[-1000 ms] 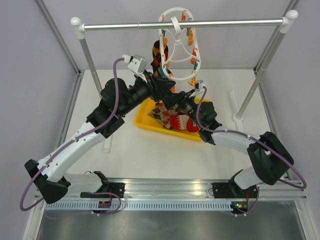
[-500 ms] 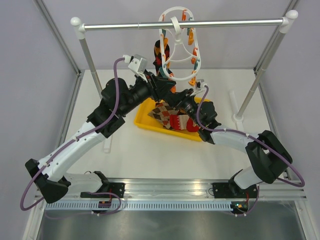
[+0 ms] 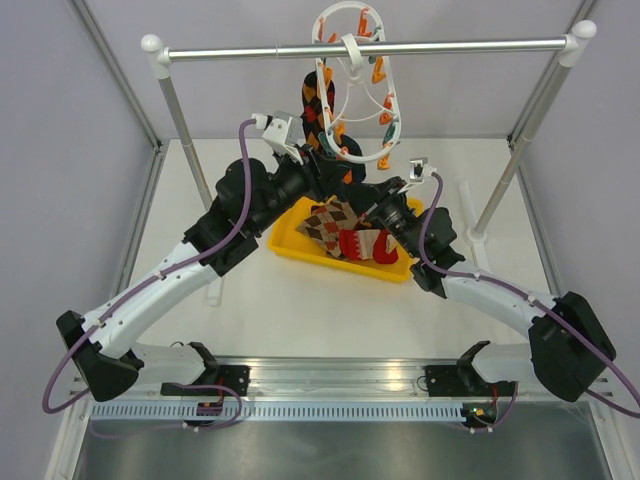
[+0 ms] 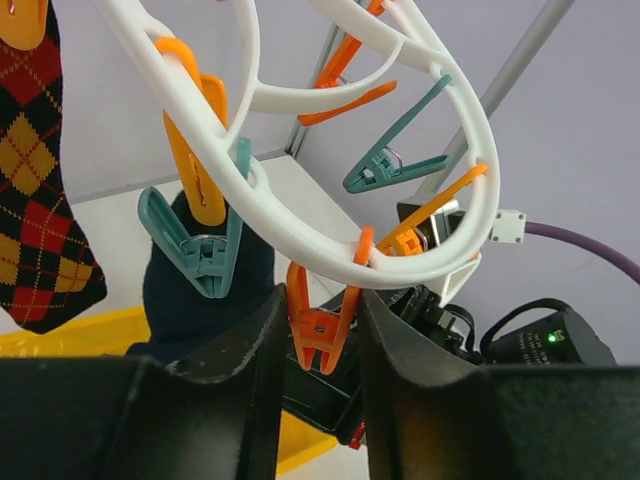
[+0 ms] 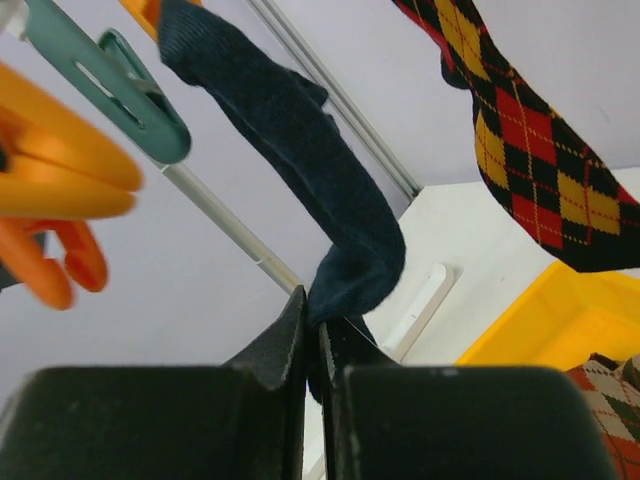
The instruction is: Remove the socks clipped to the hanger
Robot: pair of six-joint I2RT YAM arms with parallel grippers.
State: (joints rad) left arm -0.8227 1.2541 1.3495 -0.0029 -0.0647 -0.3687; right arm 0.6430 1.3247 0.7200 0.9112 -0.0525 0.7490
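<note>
Yellow tray (image 3: 287, 235) on white table (image 3: 300, 300) — plastic, perhaps.

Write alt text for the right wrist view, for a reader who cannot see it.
The right claw is shut on the lower end of a dark navy sock hanging from above. At upper right hangs a red, yellow and black argyle sock, a yellow tray below it; a teal peg and orange pegs sit blurred at left.

No text, label, brand, number or sign could be read in any of the three views.
</note>
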